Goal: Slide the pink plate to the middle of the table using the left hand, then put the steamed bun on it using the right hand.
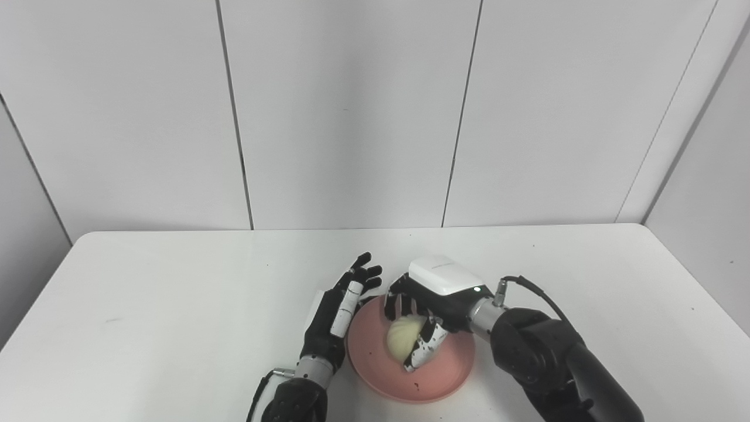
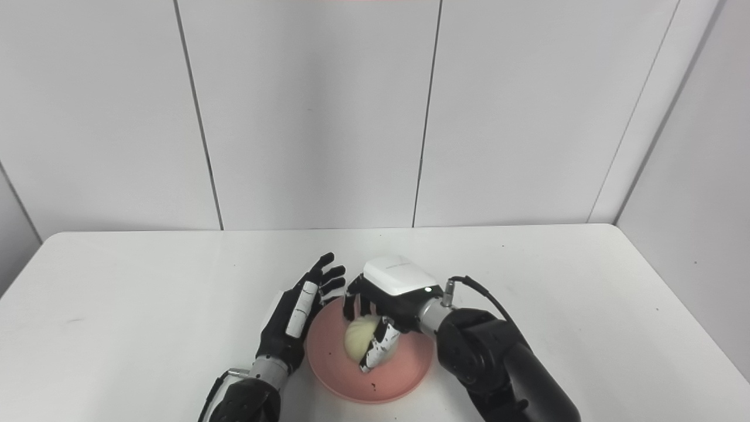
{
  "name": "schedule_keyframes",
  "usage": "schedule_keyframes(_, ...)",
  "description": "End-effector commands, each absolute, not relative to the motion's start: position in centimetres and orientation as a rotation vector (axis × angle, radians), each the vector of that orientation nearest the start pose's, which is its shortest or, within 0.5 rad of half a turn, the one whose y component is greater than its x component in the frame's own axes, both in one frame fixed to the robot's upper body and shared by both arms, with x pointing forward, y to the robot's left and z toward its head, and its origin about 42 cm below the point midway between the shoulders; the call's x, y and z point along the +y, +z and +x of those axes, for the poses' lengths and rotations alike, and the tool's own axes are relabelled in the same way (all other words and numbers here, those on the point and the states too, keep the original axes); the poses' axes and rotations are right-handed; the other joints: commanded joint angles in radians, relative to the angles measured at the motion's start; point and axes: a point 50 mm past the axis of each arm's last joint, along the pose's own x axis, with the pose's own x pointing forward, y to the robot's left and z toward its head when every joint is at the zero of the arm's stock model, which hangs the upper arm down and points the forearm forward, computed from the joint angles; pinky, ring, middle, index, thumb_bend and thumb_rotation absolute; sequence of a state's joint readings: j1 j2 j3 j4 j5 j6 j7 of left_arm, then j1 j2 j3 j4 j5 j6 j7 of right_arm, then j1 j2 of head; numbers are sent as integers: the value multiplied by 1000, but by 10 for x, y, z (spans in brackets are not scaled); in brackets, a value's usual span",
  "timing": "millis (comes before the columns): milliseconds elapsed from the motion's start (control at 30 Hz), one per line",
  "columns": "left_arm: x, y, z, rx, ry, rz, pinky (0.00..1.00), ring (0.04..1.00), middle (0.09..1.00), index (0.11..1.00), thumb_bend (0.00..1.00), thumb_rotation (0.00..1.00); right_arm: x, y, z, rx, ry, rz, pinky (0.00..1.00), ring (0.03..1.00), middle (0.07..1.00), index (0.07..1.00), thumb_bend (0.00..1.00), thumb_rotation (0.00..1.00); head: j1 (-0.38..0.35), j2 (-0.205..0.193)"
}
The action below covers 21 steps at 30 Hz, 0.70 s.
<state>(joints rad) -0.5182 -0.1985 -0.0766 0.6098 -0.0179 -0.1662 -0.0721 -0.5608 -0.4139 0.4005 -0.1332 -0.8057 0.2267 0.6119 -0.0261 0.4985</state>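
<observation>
Right hand (image 1: 430, 305) fingers apparently clasp bun (image 1: 403, 343) (over plate (image 1: 445, 375))

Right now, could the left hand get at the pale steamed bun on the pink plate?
Probably not: the right hand is shut on the pale steamed bun, fingers covering it, though the open left hand sits beside the round pink plate.

The steamed bun (image 1: 403, 341) sits in the plate (image 1: 439, 375), the left hand (image 1: 340, 310) just left of it
</observation>
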Motion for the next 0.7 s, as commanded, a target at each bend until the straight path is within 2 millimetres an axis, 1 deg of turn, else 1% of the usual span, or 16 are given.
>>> schedule_keyframes(0, 47, 118, 411, -1, -360, -151, 751, 855, 863, 876, 832, 919, -185, 276, 403, -248, 529, -1404, 273, 353, 418, 511, 527, 0, -1, 2)
schedule_keyframes(167, 48, 120, 410, -2, -357, -161, 746, 852, 860, 873, 834, 911, -186, 267, 405, -218, 544, -1420, 285, 369, 430, 510, 528, 0, -5, 7)
schedule_keyframes(367, 49, 120, 411, 1, -357, -155, 749, 854, 863, 878, 826, 916, -187, 262, 405, -208, 551, -1420, 290, 376, 436, 508, 529, 0, -8, 7)
schedule_keyframes(467, 49, 120, 411, -2, -358, -152, 749, 855, 861, 880, 815, 920, -187, 262, 405, -201, 551, -1412, 323, 410, 453, 503, 531, 1, -8, 7)
schedule_keyframes(533, 50, 120, 411, -3, -359, -148, 746, 854, 861, 882, 806, 924, -187, 263, 404, -208, 541, -1410, 382, 476, 483, 493, 530, 4, -9, 7)
schedule_keyframes(567, 50, 120, 411, -2, -359, -147, 745, 855, 862, 882, 804, 927, -187, 263, 403, -213, 535, -1414, 410, 513, 565, 493, 527, 87, -9, 7)
schedule_keyframes(633, 50, 120, 411, -2, -357, -146, 743, 855, 862, 882, 808, 926, -187, 263, 402, -217, 525, -1421, 439, 552, 631, 494, 525, 133, -9, 8)
schedule_keyframes(667, 50, 120, 411, -2, -356, -146, 741, 855, 863, 881, 812, 924, -187, 264, 401, -216, 524, -1426, 466, 581, 653, 582, 781, 201, -9, 8)
